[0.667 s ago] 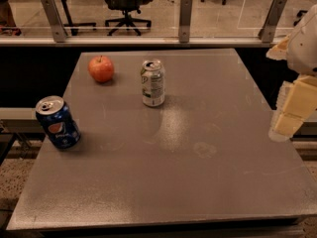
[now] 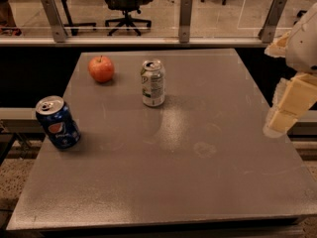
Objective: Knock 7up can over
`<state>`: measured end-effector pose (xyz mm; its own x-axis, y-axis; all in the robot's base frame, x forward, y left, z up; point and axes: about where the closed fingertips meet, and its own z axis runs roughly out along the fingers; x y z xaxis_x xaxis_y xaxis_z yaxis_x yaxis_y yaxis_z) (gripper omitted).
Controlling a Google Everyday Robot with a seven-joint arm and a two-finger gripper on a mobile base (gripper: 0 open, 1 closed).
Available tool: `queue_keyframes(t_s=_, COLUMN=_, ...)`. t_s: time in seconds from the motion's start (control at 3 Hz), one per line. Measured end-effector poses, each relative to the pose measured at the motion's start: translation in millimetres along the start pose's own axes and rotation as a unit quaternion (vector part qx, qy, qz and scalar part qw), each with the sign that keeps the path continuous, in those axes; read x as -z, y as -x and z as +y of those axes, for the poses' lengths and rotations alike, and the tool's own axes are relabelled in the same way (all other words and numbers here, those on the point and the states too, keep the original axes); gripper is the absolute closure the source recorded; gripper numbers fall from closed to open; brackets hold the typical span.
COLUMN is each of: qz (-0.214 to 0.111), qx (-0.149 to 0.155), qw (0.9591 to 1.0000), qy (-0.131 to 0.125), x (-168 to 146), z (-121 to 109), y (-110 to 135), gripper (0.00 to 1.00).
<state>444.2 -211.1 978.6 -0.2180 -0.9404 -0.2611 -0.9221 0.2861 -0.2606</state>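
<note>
Gripper (image 2: 280, 119) hangs over the right edge of the counter (image 2: 198, 182); it is released. The 7up can (image 2: 152, 83) stands upright well to its left, farther back. It is probably light, thin and slick, so a push near the top rim should topple it.
</note>
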Motion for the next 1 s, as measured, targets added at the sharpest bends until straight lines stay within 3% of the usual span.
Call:
queue_keyframes(t_s=0.33, qz=-0.050, qx=0.000, qw=0.9988, qy=0.003, x=-14.7, z=-7.1, y=22.5, gripper=0.00)
queue_keyframes(t_s=1.0, qz=-0.139, qx=0.002, qw=0.9902, qy=0.013, x=-56.9, z=-26.7, y=71.6, gripper=0.00)
